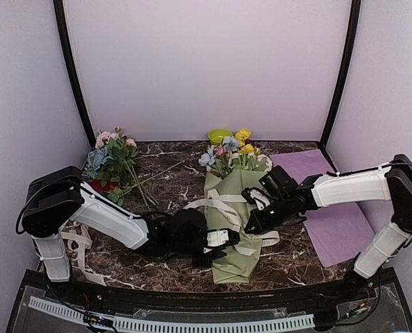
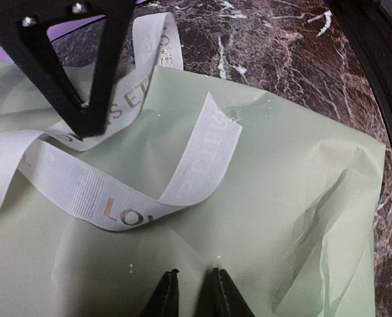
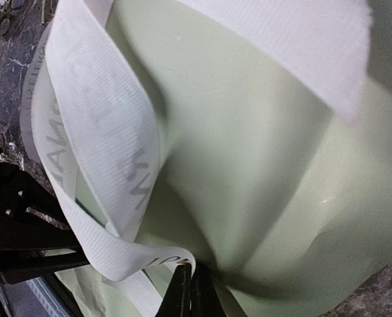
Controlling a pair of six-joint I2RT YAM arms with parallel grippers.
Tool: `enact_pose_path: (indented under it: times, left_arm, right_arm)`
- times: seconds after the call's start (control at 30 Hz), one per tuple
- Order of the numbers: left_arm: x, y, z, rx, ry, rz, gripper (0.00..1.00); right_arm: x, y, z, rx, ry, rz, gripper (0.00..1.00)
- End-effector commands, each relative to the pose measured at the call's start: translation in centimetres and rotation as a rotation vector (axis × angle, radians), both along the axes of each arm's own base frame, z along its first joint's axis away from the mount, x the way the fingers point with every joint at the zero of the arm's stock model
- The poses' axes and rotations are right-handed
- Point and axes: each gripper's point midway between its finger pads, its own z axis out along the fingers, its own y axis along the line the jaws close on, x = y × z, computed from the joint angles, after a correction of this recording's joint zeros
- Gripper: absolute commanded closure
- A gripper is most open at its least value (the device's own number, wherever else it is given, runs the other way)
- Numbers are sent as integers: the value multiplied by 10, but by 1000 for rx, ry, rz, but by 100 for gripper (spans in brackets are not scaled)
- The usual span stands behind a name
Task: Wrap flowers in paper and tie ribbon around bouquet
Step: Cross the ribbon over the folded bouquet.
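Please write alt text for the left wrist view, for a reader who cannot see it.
A cream ribbon with printed letters loops over sage-green paper on a dark marble table. The black right gripper is shut on it at upper left; the left gripper, tips nearly together, shows at the bottom.

top cam fixed high behind the arm bases, looking down and far across the whole desk [image 1: 185, 156], left wrist cam close over the bouquet [image 2: 282, 211], right wrist cam jammed even closer, both sharing the ribbon [image 2: 84, 191] loops
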Motion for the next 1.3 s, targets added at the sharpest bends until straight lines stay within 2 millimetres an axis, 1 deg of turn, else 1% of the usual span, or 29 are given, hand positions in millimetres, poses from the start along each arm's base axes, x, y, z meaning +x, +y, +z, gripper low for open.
enact_pose_path:
  times: [0.0,0.1,0.2,0.33,0.4,0.5,0.6,0.77,0.87,1.0,1.07,1.13,1.17,1.2,1.27]
  left_arm:
    - [1,-5,25,-73,-23,-15,76]
    - [7,-6,28,-83,-21,22,70]
    - [12,-7,35,-100,-39,43,66]
    - [11,-17,51,-159,-38,21,54]
    - [10,-23,52,-157,-1,27,51]
    - [12,-26,50,-151,35,55,48]
    - [19,-25,45,-144,35,97,43]
    - [38,-26,35,-115,-1,189,43]
    - [47,-18,26,-74,-42,236,48]
    - [54,-10,19,-45,-76,272,59]
    - [51,-11,17,-50,-70,261,66]
    - [49,-12,18,-69,-55,253,79]
    - [48,-13,18,-79,-49,253,86]
    - [47,-12,17,-86,-43,254,90]
    - [46,-11,17,-98,-43,254,96]
  right_arm:
    - [5,9,-12,12,19,1,100]
    - [2,10,-17,26,36,0,100]
    - [2,12,-18,43,44,-5,100]
    - [3,15,-18,55,44,-9,100]
    - [2,14,-19,54,47,-14,100]
    - [2,14,-20,56,50,-18,100]
    - [1,14,-21,60,55,-18,100]
    - [1,14,-20,62,54,-19,100]
    - [2,15,-17,69,49,-21,100]
    - [1,18,-15,88,54,-16,100]
    - [2,20,-13,96,55,-14,100]
    - [1,22,-12,104,59,-8,100]
    - [1,22,-10,107,61,-6,97]
    - [2,22,-8,112,58,-8,91]
    - [4,22,0,133,56,-7,81]
